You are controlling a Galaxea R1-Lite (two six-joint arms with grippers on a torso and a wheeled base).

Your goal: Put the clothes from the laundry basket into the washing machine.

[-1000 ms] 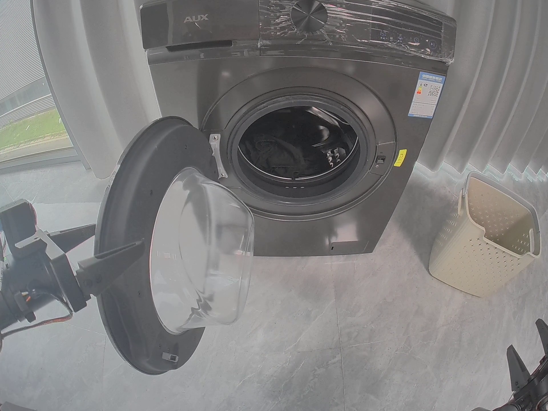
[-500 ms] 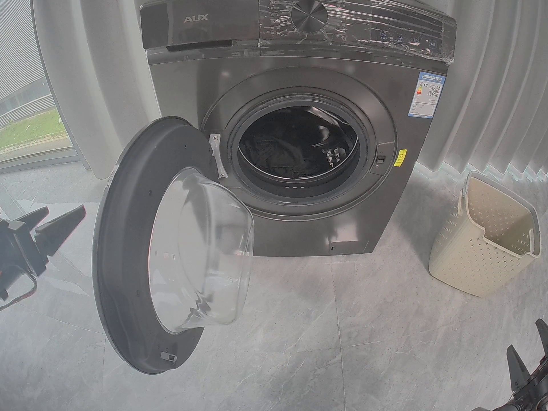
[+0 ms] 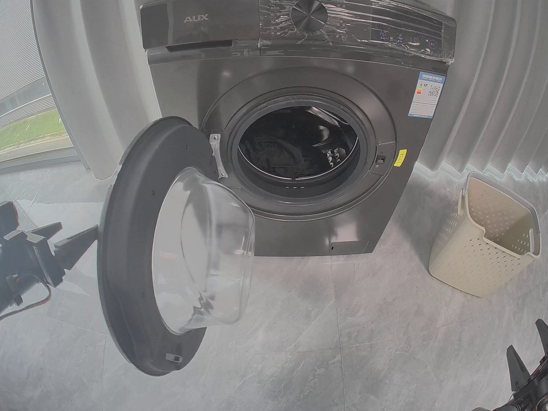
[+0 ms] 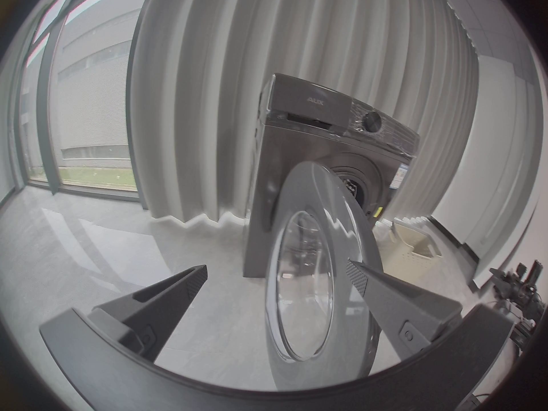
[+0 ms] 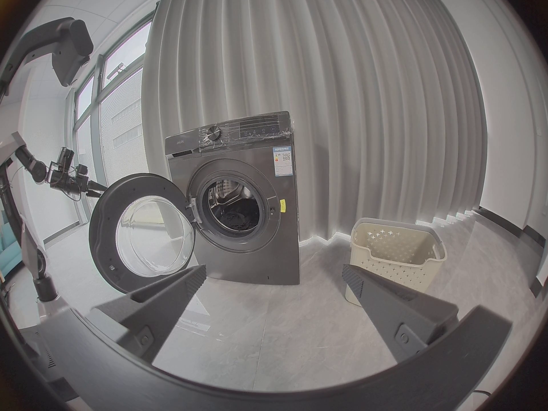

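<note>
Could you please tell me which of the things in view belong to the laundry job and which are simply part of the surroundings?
Part of the job:
washing machine
door, swung open
dark clothes inside the machine
laundry basket, no clothes visible in it
left gripper, open, beside the door
right gripper, open

Just surroundings:
curtain
window
floor

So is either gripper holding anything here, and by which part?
Nothing is held: the black left gripper and right gripper are both open and empty.
</note>
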